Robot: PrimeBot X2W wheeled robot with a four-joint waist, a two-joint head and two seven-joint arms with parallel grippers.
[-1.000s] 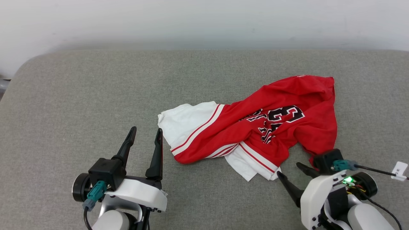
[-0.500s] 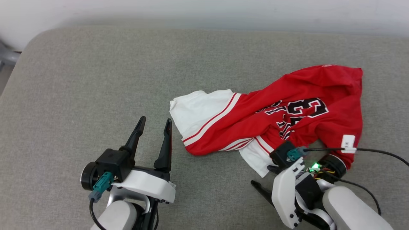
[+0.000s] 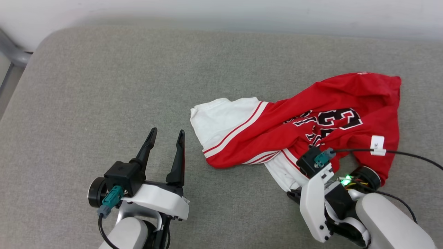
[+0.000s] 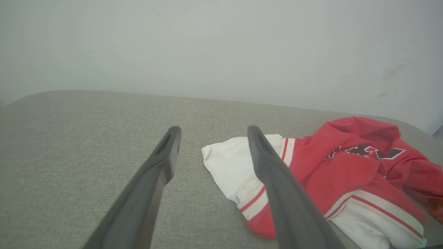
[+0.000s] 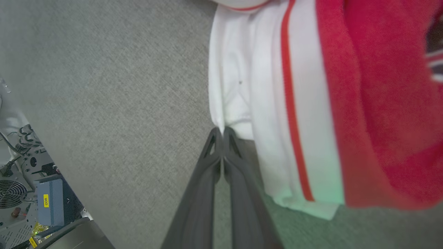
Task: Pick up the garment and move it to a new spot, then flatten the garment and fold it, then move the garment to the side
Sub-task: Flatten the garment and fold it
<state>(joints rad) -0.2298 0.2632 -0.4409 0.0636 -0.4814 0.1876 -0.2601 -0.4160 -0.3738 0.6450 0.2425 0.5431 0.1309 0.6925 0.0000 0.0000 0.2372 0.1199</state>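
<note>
Garment (image 3: 301,121), a red jersey T-shirt with white sleeves and a black "23", lies crumpled on a grey fabric cushion (image 3: 138,69) with rounded corners, to the right of the left claw and stretching away from the right claw. Behind the cushion rises a plain pale wall (image 4: 221,45). A grey metal tube (image 3: 14,52) shows far beyond the left claw, off the cushion's left corner.

The left claw (image 3: 167,131) hovers over bare fabric with its fingers spread wide and nothing between them. One white sleeve with red stripe trim lies just to its right, apart from it.

The right claw (image 5: 221,131) is closed, its fingertips pressed together on the edge of the other white sleeve, where the cloth puckers into them. Red cloth lies to the right of that claw. A black cable (image 3: 408,154) with a white tag (image 3: 377,145) runs over the shirt from that wrist. In the right wrist view, electronic gear (image 5: 45,204) shows lower left of the claw, past the cushion's edge.
</note>
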